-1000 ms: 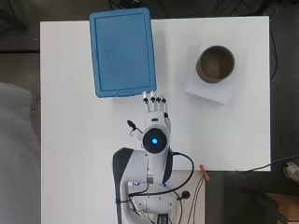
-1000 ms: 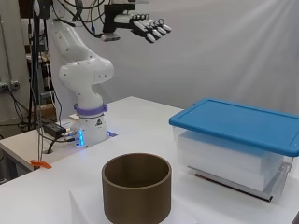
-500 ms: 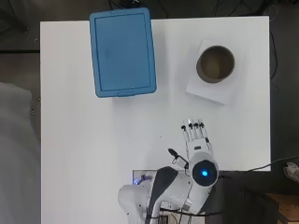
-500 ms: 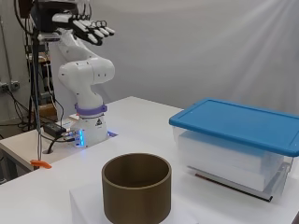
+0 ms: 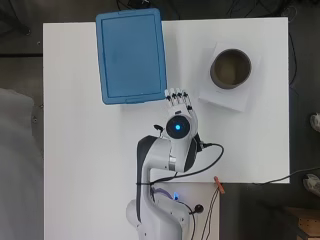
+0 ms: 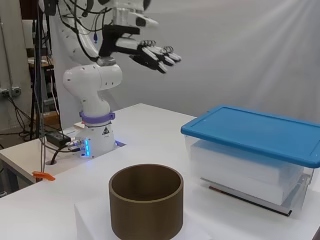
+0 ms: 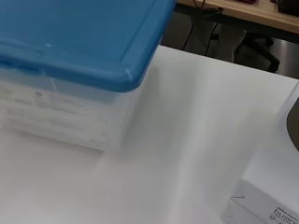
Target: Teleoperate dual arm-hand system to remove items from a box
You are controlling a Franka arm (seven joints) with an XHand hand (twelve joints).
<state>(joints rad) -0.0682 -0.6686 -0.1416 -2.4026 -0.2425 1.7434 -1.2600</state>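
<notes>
Hand (image 6: 150,52) hovers high, fingers spread, holding nothing. Clear storage box (image 6: 250,167) has its blue lid (image 5: 131,52) on: rigid, smooth plastic, probably light; grip the lid's near rim.

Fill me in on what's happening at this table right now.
A white robot arm holds its hand high above the table, fingers straight and holding nothing. The hand points toward a clear box with its blue lid on. Off to the side, a brown cylinder stands on a flat white box. Nothing has been taken out of the clear box yet.
</notes>
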